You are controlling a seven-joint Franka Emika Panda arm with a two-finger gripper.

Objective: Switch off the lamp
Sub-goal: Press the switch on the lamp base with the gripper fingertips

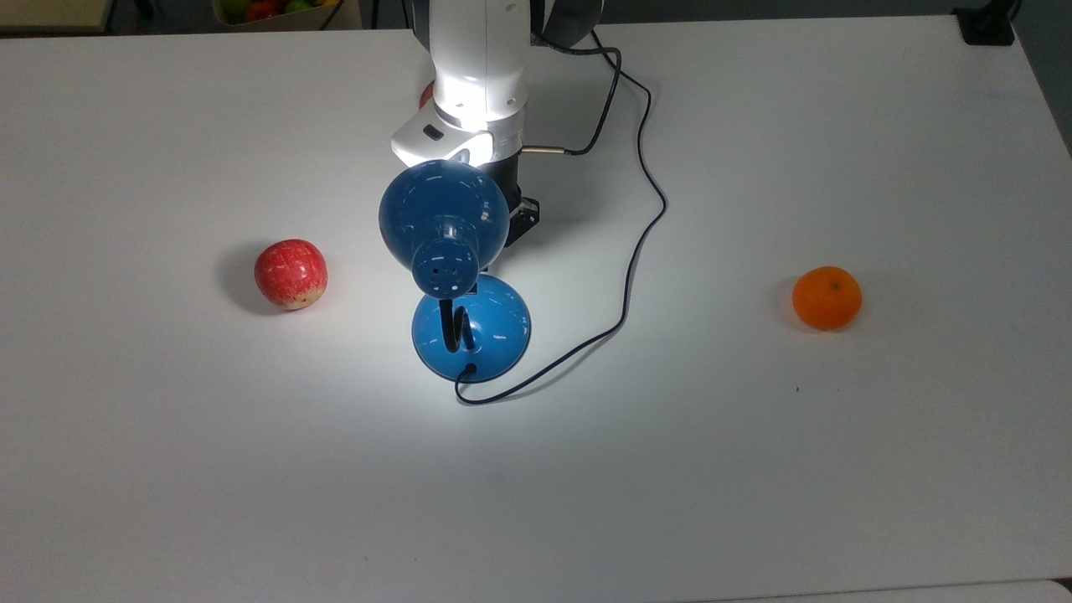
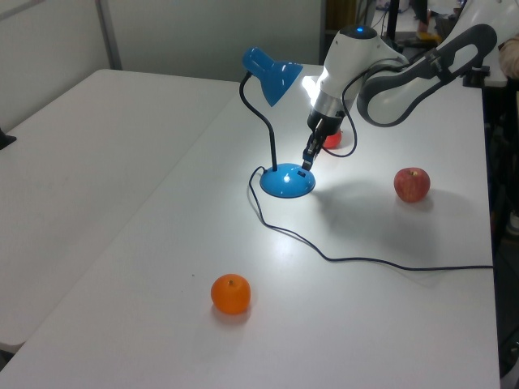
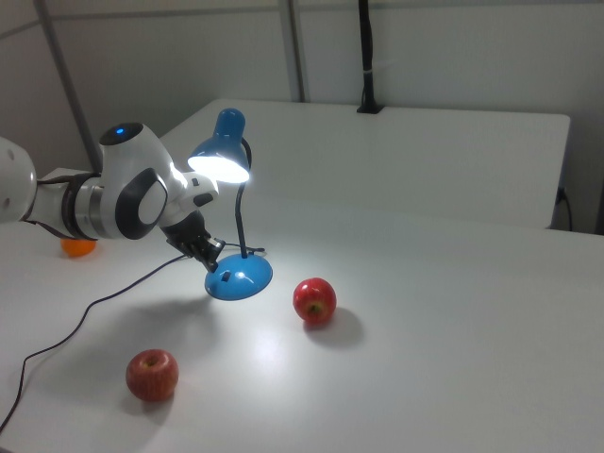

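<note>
Locate the lamp [image 1: 444, 213] near the middle of the white table [image 1: 837, 469], upright on its round blue base [image 1: 498, 322], with the black gooseneck [image 2: 263, 113] carrying the domed shade [image 3: 219, 156] forward and above the base. Read the lamp as switched on: note the bright glow under the shade in the right view and the pool of light across the tabletop around the base. Find the small dark switch [image 2: 300, 171] on top of the base, on the side beneath the shade, hence reachable from low and from the side rather than from straight above. Observe the gripper [image 2: 307, 159] placed accordingly: tilted down under the shade rim, just beside the base and close above the switch, with contact not confirmable. Treat the fingers as drawn together into one narrow tip and holding nothing, a form suited to poking a small switch. Judge the current step as the final approach, with a short downward press on the switch needed to finish. Trace the thin dark cord [image 1: 645, 218] from the rear of the base, looping toward the top view's right and away to the far table edge, clear of the approach path. Disregard the red apple [image 1: 290, 274] well apart at the top view's left, the second apple [image 2: 333, 140] out to the right in the left view, and the orange [image 1: 827, 297] far off at the top view's right
</note>
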